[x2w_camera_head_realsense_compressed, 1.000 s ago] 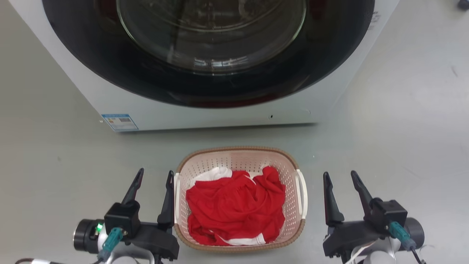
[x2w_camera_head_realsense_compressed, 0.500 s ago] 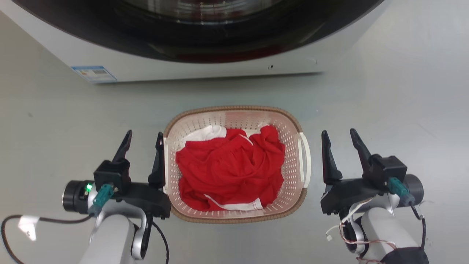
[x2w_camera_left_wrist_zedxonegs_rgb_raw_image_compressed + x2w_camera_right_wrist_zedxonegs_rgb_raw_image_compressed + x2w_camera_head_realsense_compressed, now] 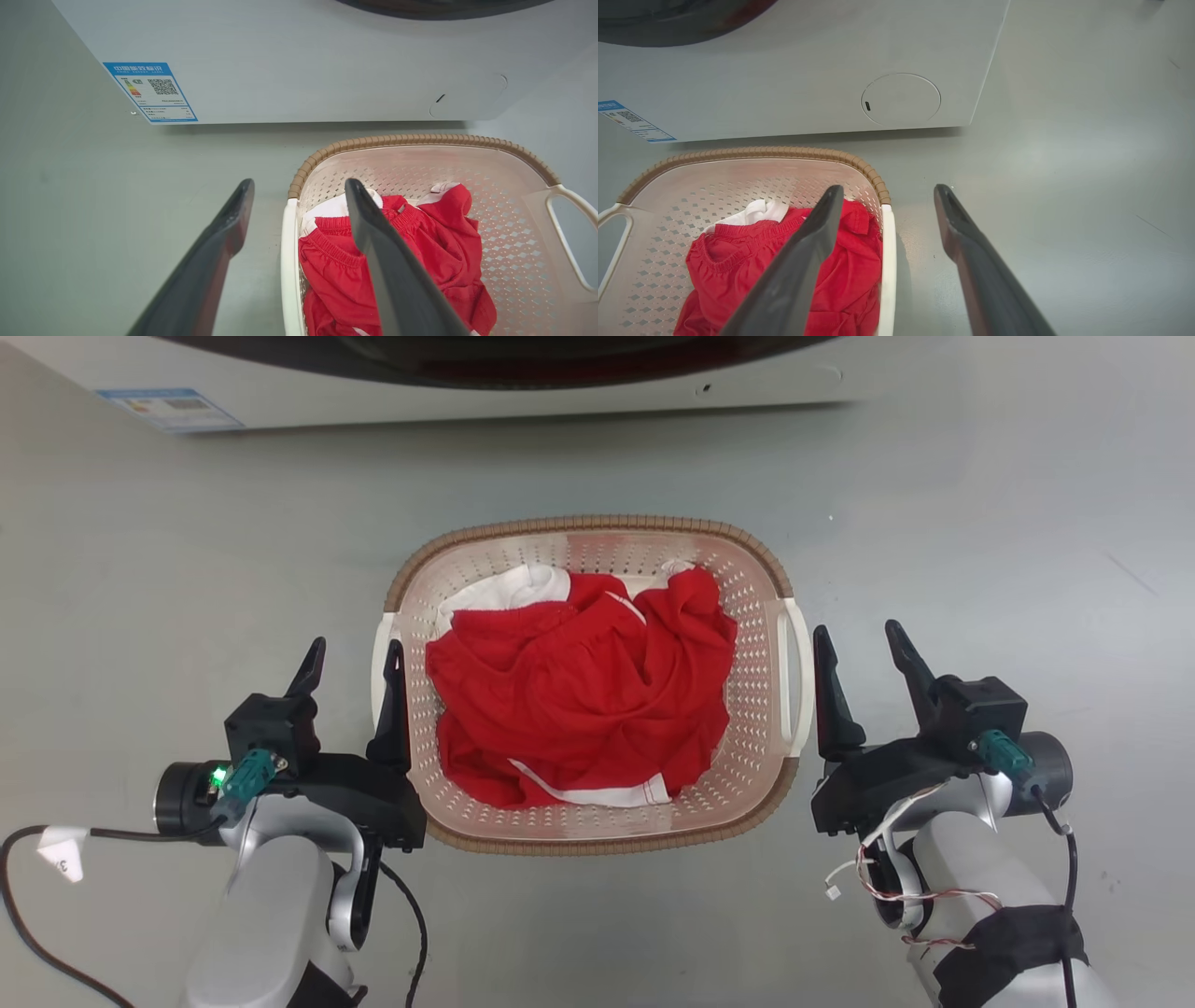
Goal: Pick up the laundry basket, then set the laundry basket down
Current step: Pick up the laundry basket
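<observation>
Grey floor (image 3: 980, 476) stretches out from a white washer (image 3: 280, 392), and the laundry basket (image 3: 588, 523) sits on it close to the machine's front, with red clothing (image 3: 579, 700) heaped inside. The left gripper (image 3: 357, 644), fingers apart, is at the basket's left side. The right gripper (image 3: 857, 631), fingers also apart, is just beside its right side.

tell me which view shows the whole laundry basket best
Head view: the laundry basket appears from above with all four sides in frame. Both wrist views show its far rim and part of the inside, near end cut off.
</observation>
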